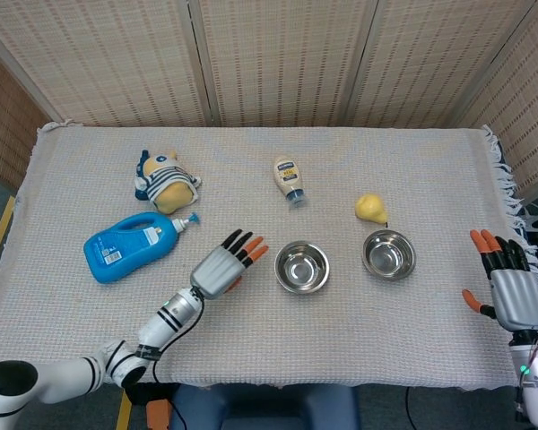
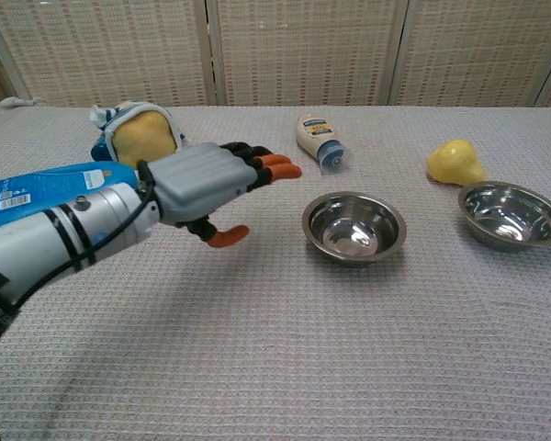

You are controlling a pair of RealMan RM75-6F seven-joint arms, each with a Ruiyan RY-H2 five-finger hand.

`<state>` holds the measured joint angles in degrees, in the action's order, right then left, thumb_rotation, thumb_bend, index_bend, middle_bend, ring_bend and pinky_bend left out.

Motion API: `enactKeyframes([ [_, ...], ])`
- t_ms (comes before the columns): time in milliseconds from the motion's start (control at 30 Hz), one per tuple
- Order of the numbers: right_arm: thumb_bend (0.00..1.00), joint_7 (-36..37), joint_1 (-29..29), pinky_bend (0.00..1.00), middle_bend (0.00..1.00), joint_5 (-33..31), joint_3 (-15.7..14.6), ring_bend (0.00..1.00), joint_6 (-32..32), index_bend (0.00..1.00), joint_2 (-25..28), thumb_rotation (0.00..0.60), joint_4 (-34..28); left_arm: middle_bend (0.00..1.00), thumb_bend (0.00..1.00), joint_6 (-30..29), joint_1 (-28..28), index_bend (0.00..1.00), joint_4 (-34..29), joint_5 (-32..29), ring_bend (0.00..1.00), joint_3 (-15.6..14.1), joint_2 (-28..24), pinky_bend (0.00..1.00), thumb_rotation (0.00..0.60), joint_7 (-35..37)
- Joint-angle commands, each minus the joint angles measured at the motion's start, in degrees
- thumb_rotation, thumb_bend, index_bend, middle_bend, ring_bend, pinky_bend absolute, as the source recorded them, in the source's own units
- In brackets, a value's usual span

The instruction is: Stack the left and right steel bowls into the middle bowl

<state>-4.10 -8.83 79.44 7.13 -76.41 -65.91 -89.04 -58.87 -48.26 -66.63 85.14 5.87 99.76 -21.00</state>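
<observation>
The middle steel bowl [image 1: 302, 267] [image 2: 354, 227] stands on the cloth with a second bowl nested inside it. Another steel bowl [image 1: 388, 253] [image 2: 512, 214] sits to its right, by itself. My left hand [image 1: 224, 266] [image 2: 207, 181] hovers just left of the middle bowl, fingers spread and straight, holding nothing. My right hand [image 1: 508, 287] is at the table's right edge, fingers apart and empty; the chest view does not show it.
A blue detergent bottle [image 1: 133, 245] and a plush toy [image 1: 166, 182] lie at the left. A mayonnaise bottle [image 1: 290, 178] lies behind the middle bowl. A yellow pear-shaped object [image 1: 370, 208] sits just behind the right bowl. A fringed white cloth [image 1: 448, 170] covers the table.
</observation>
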Motion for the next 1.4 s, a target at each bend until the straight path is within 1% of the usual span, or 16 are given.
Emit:
enactKeyframes([
  [33,0.15,-2.6,-5.6,0.00,0.00,1.0,-0.7,0.00,7.9,0.00,-3.6,0.600,3.1,0.00,0.43,-5.1,7.8,0.00,-5.1,-5.2,0.00,-0.9,-9.4,0.08,0.600,-3.0],
  [100,0.15,-4.6,-8.0,0.00,0.00,0.3,-0.5,0.00,11.4,0.00,-5.6,0.600,4.9,0.00,0.43,-5.6,9.7,0.00,-5.0,-7.0,0.00,-0.9,-11.6,0.08,0.600,-1.5],
  [200,0.15,-8.3,-11.4,0.00,0.00,-1.9,0.0,0.00,15.8,0.02,-10.0,0.600,8.3,0.00,0.43,-5.3,11.8,0.00,-4.4,-9.3,0.00,-0.8,-14.2,0.08,0.600,1.8],
  [333,0.15,-11.0,-13.4,0.00,0.00,-4.4,0.1,0.00,18.6,0.12,-14.3,0.600,12.0,0.00,0.43,-5.7,13.0,0.00,-3.2,-8.9,0.00,-0.8,-15.7,0.08,0.600,5.0],
  [433,0.15,-12.6,-14.5,0.00,0.00,-6.0,0.3,0.00,19.5,0.22,-17.7,0.600,15.3,0.00,0.43,-5.9,13.6,0.00,-2.5,-8.6,0.00,-0.8,-16.4,0.08,0.600,7.4],
  [533,0.16,-12.1,-15.7,0.00,0.00,-6.3,0.8,0.00,19.8,0.34,-20.9,0.600,19.0,0.00,0.43,-6.2,14.1,0.00,-2.2,-8.0,0.00,-0.9,-17.3,0.08,0.600,8.6],
  [667,0.25,-10.2,-16.5,0.00,0.01,-5.3,0.9,0.00,18.6,0.55,-24.2,0.600,23.0,0.00,0.44,-7.4,14.7,0.00,-2.0,-7.0,0.00,-1.1,-18.0,0.08,0.600,8.6],
  [767,0.33,-8.9,-16.7,0.00,0.08,-3.6,0.7,0.00,16.5,0.70,-26.0,0.600,25.1,0.00,0.44,-8.0,15.1,0.00,-2.1,-6.8,0.00,-0.9,-18.4,0.08,0.600,8.8],
  [800,0.34,-7.8,-16.7,0.00,0.09,-2.8,0.7,0.00,15.6,0.72,-26.2,0.600,25.1,0.00,0.44,-8.1,15.3,0.00,-2.1,-6.8,0.00,-0.8,-18.5,0.08,0.600,8.9],
  [900,0.38,-4.4,-16.3,0.00,0.11,0.8,0.3,0.00,11.3,0.76,-25.6,0.600,23.6,0.00,0.44,-8.5,15.7,0.00,-2.3,-6.8,0.00,-0.6,-18.9,0.08,0.600,9.5],
  [967,0.38,-5.0,-16.2,0.00,0.11,3.1,0.2,0.00,8.1,0.76,-24.8,0.600,21.9,0.00,0.44,-8.9,16.1,0.00,-2.2,-6.8,0.00,-0.5,-19.0,0.08,0.600,9.7],
  [1067,0.38,-6.2,-16.9,0.00,0.11,6.2,0.1,0.00,5.5,0.75,-23.3,0.600,17.5,0.00,0.44,-9.1,16.5,0.00,-2.2,-6.9,0.00,-0.3,-19.2,0.08,0.600,10.3],
  [1167,0.38,-8.0,-19.0,0.00,0.11,8.2,0.3,0.00,6.4,0.74,-22.0,0.600,13.2,0.00,0.44,-9.3,16.9,0.00,-2.1,-7.1,0.00,-0.1,-19.4,0.08,0.600,10.8],
  [1233,0.38,-9.3,-21.0,0.00,0.11,8.7,0.6,0.00,8.7,0.73,-21.7,0.600,11.1,0.00,0.44,-9.8,17.3,0.00,-2.3,-7.0,0.00,0.1,-19.4,0.08,0.600,11.4],
  [1300,0.38,-10.6,-22.7,0.00,0.11,8.4,1.1,0.00,10.6,0.72,-22.4,0.600,10.3,0.00,0.44,-10.4,17.6,0.00,-2.5,-6.8,0.00,0.3,-19.4,0.08,0.600,11.8],
  [1400,0.38,-11.8,-25.4,0.00,0.11,7.5,1.7,0.00,14.2,0.71,-24.6,0.600,10.9,0.00,0.44,-11.5,18.3,0.00,-2.8,-6.7,0.00,0.5,-20.0,0.08,0.600,11.9],
])
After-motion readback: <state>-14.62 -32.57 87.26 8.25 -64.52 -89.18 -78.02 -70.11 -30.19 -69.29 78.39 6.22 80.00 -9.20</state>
